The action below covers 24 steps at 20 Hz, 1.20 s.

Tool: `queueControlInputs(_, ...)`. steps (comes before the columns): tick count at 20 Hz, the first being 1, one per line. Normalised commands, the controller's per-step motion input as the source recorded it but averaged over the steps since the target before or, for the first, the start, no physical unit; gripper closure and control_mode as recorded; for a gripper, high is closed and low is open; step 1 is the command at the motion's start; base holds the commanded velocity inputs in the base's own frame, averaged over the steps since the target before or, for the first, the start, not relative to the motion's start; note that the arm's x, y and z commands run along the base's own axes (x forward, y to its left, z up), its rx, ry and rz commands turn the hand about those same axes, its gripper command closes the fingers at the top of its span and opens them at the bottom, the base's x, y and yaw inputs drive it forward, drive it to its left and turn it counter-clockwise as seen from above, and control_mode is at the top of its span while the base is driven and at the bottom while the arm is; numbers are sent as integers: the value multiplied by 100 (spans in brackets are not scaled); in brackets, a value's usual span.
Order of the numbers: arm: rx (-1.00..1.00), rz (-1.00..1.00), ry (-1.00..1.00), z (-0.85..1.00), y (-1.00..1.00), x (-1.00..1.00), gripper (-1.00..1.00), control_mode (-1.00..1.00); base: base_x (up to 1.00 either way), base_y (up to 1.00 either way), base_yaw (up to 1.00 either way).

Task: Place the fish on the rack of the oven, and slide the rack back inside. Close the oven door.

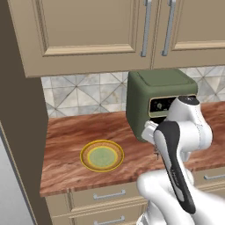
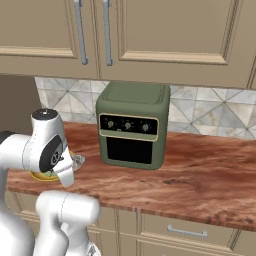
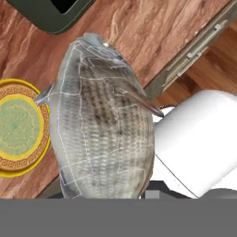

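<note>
My pincer: it is clenched on the fish (image 3: 104, 122). The fish is so close to my hand camera that it hides my 2 finger tips.
Fish: grey and silver with dark scales and a thin fin sticking out. It hangs in the air over the front edge of the counter (image 3: 152, 32), up off the wood. In the right base view a small silver bit of it (image 2: 76, 161) pokes out beside my arm.
Plate: a round yellow plate (image 1: 102, 156) with a green middle sits on the counter. In my hand view the plate (image 3: 21, 127) is just beside the fish, and the fish does not lie on it. Nothing lies on the plate.
Counter: red-brown wood with swirly lines (image 1: 70, 132).
Drawers: tan drawers (image 1: 105, 195) with silver handles sit under the counter, near the bottom of my arm.
Little green oven: a small dark green toaster oven (image 2: 132, 125) stands on the counter behind my arm. It has 3 small knobs on a dark strip and a dark window below them.
Wall tiles: grey tiles (image 1: 83, 94) with triangle shapes run behind the counter.
Cupboards: tan cupboards (image 2: 165, 35) with long silver handles hang above, farthest away.
</note>
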Motion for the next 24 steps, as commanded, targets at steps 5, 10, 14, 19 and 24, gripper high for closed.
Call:
queueControlInputs(5, 0, 11, 0, 0, -2, -7, 100, -100, 0, 0, 0)
queueControlInputs(10, 0, 1, 0, 0, -20, -12, 100, -100, 0, 0, 0)
queueControlInputs(14, 0, 1, 0, 0, -3, -6, 100, 100, -12, 0, 4)
queueControlInputs(19, 0, 0, 0, 0, 0, 0, 100, 100, -50, 33, 52)
queueControlInputs(24, 0, 0, 0, 0, 0, 0, 100, 100, -29, 55, 81)
